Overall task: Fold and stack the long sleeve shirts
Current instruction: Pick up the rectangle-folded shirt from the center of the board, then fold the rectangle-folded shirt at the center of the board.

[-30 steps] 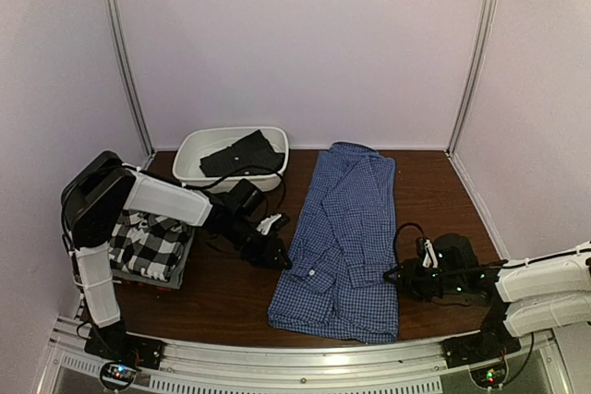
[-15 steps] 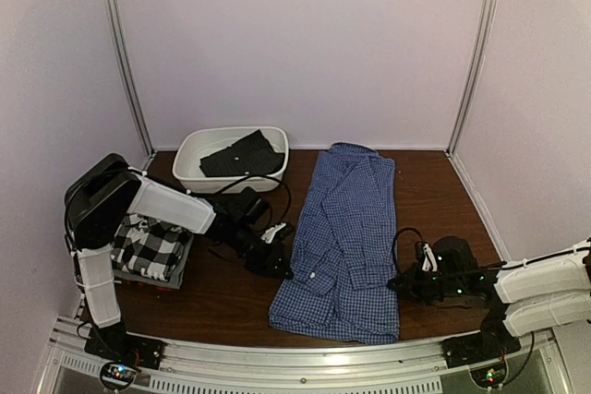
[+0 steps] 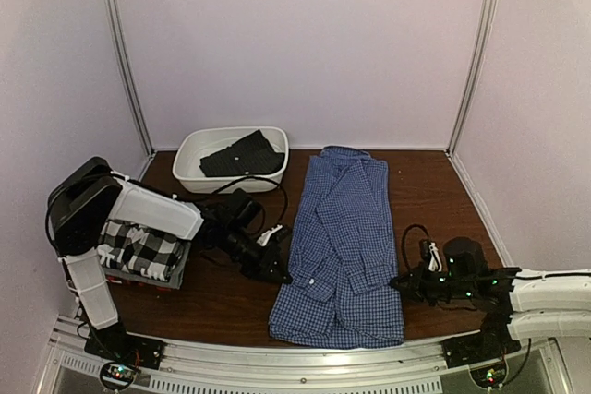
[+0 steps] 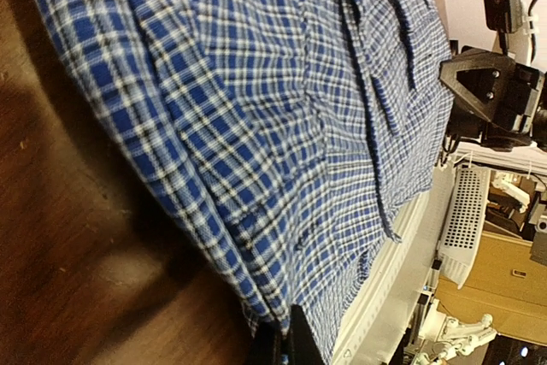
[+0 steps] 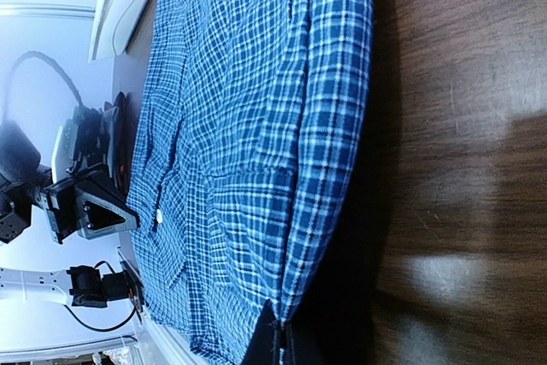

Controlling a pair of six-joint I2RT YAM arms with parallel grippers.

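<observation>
The blue-and-white check shirt (image 3: pixel 346 228) lies lengthwise on the brown table (image 3: pixel 434 191), folded narrow. My left gripper (image 3: pixel 281 274) is shut on the shirt's left edge near the hem. In the left wrist view the fingertips (image 4: pixel 286 344) pinch the cloth (image 4: pixel 256 126). My right gripper (image 3: pixel 399 285) is shut on the shirt's right edge. The right wrist view shows that gripper (image 5: pixel 278 341) nipping the folded edge (image 5: pixel 333 126). A folded black-and-white plaid shirt (image 3: pixel 143 248) tops a small stack at the left, partly hidden under my left arm.
A white oval basin (image 3: pixel 189 159) with a dark cloth (image 3: pixel 242 154) in it stands at the back left. Metal posts and pale walls close in the table on three sides. A metal rail (image 3: pixel 305 357) runs along the near edge, close to the shirt's hem.
Both grippers have closed on the check shirt's side edges. The right gripper has stayed almost in place, and the left arm has shifted slightly towards the near edge.
</observation>
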